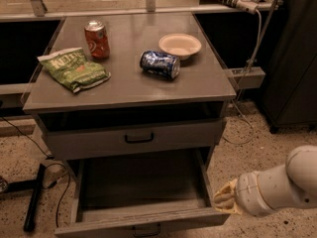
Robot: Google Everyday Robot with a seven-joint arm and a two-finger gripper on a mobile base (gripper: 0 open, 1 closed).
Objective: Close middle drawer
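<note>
The middle drawer (141, 182) of the grey wood-grain cabinet is pulled far out, and its deep box is empty. Its flat front (99, 225) runs along the bottom edge of the view, with the black bar handle (146, 228) partly cut off. The uppermost drawer (133, 139) above it is shut. The lowest drawer is out of view. My gripper (223, 201) is at the lower right, on the end of the white arm (282, 182). It is right beside the open drawer's front right corner.
On the cabinet top (208, 83) are a red soda can (96, 39), a green chip bag (74, 69), a blue can lying on its side (159, 64) and a white bowl (180, 45). A black bar (34, 197) and cables lie on the floor at the left. A dark cabinet (292, 58) stands at the right.
</note>
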